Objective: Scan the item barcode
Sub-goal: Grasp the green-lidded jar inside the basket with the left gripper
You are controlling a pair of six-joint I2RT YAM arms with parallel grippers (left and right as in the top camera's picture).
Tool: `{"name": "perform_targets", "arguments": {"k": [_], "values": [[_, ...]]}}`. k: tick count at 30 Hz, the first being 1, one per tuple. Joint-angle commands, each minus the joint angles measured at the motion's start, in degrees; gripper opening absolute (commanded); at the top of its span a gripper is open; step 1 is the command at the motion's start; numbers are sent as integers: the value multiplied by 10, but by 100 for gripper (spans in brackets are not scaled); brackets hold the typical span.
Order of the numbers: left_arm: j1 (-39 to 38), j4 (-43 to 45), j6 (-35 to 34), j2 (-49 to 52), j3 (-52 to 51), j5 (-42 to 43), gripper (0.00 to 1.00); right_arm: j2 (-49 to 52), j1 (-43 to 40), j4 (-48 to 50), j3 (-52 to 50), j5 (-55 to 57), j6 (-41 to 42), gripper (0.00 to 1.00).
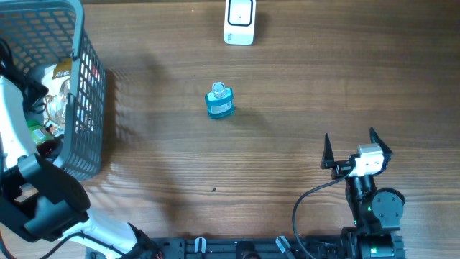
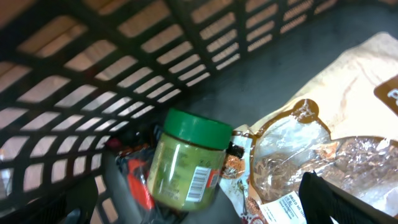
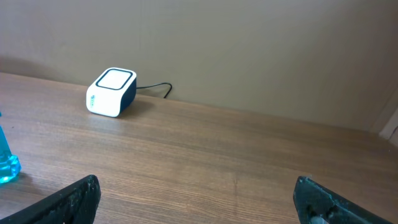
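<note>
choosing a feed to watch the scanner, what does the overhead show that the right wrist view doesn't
Only the overhead: the basket at the left edge, with packets inside. Only the right wrist: a black cable trailing toward the wall. Both: the white scanner, the blue bottle, the table and the open right gripper.

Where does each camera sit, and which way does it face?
Overhead: above table, looking down on basket, blue bottle, scanner; left arm, right gripper show.
Left wrist: inside the basket, facing a green-lidded jar; both fingers show.
Right wrist: low over table, facing the scanner; open fingers show.
Shared: scanner, blue bottle: overhead, right wrist.
</note>
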State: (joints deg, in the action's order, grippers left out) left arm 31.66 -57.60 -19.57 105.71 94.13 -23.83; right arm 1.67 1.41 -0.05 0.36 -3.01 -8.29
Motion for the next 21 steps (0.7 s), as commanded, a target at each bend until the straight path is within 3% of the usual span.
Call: {"name": "perform_targets", "arguments": {"k": [1, 9, 13, 21], "values": [[14, 32, 72, 2, -37, 20, 100, 0, 1, 1, 0, -9, -7, 100], [70, 123, 71, 2, -172, 62, 100, 0, 1, 1, 0, -9, -7, 100], [85, 155, 70, 2, -196, 118, 100, 0, 1, 1, 0, -9, -7, 100], [85, 232, 70, 2, -236, 118, 100, 0, 1, 1, 0, -9, -7, 100]]}}
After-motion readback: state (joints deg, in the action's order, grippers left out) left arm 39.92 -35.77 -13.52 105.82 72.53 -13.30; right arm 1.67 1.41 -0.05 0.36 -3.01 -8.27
